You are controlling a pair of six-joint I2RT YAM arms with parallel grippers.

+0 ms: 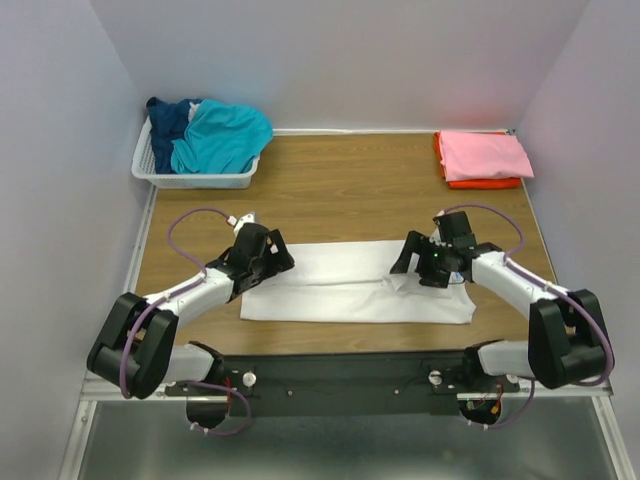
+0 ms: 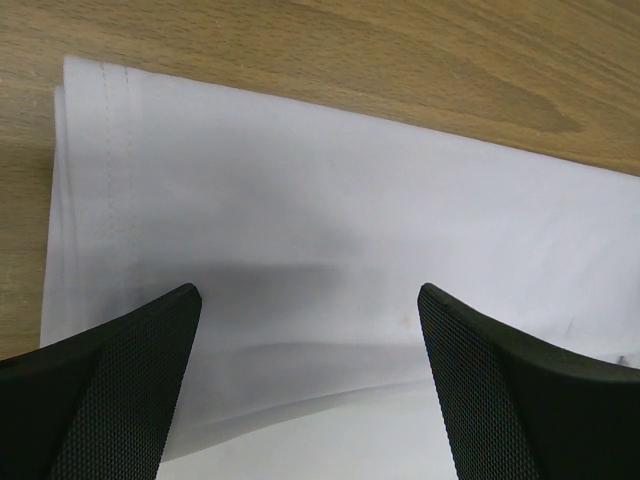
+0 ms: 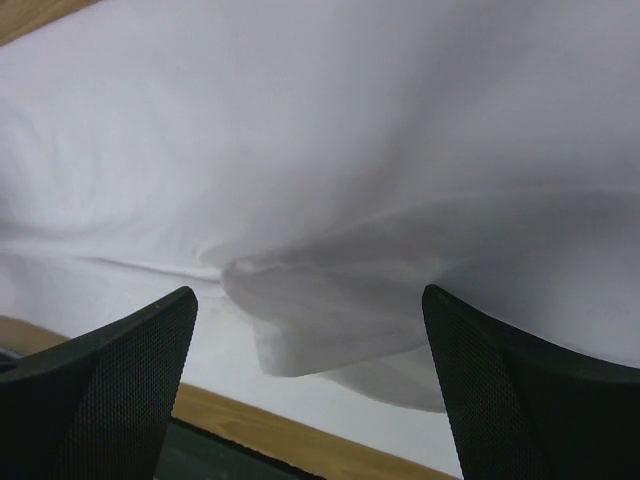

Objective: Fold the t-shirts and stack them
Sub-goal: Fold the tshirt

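Note:
A white t-shirt (image 1: 350,283) lies folded into a long strip across the near middle of the table. My left gripper (image 1: 270,258) is open over its left end, whose stitched hem (image 2: 115,150) shows in the left wrist view. My right gripper (image 1: 420,268) is open over its right end, where a raised fold of cloth (image 3: 330,320) bulges between the fingers. A folded pink t-shirt (image 1: 485,155) lies on a folded orange one (image 1: 480,183) at the far right. Teal (image 1: 225,135) and navy (image 1: 168,118) t-shirts are crumpled in the basket.
A white slatted plastic basket (image 1: 195,180) stands at the far left corner. Grey walls close in the table on three sides. The black mounting rail (image 1: 340,375) with the arm bases runs along the near edge.

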